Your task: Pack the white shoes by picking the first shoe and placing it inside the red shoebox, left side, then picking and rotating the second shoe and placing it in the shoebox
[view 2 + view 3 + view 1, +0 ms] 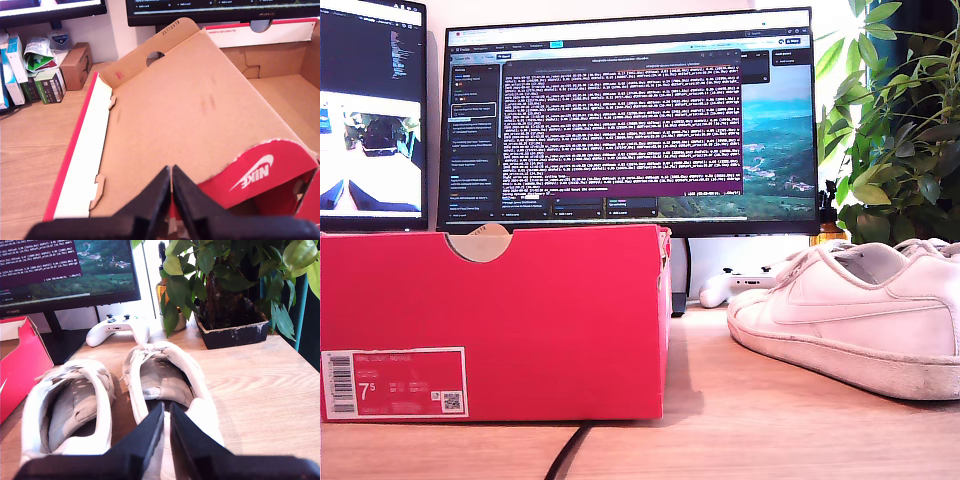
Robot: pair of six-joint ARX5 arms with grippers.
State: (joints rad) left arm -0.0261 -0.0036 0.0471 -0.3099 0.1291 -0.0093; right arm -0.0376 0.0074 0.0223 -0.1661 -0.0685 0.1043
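Observation:
The red shoebox point(520, 320) stands at the exterior view's left, with its barcode label and thumb notch facing the camera. My first gripper point(171, 169) is shut and empty, hovering over the open red shoebox point(75, 150), whose brown cardboard inside shows no shoe. The white shoes point(160, 375) point(70, 405) lie side by side on the desk, toes toward the monitor. My second gripper point(166, 405) is shut just above the heel of the shoe nearer the plant. In the exterior view one white shoe point(860, 320) lies at the right, the other point(930, 245) peeking from behind. Neither gripper appears in the exterior view.
A white game controller point(117, 327) lies behind the shoes, beside a potted plant point(230, 315). Monitors point(630, 120) stand along the back. Small cartons point(45, 75) sit beyond the box. A black cable point(565, 455) runs from the red shoebox toward the exterior camera.

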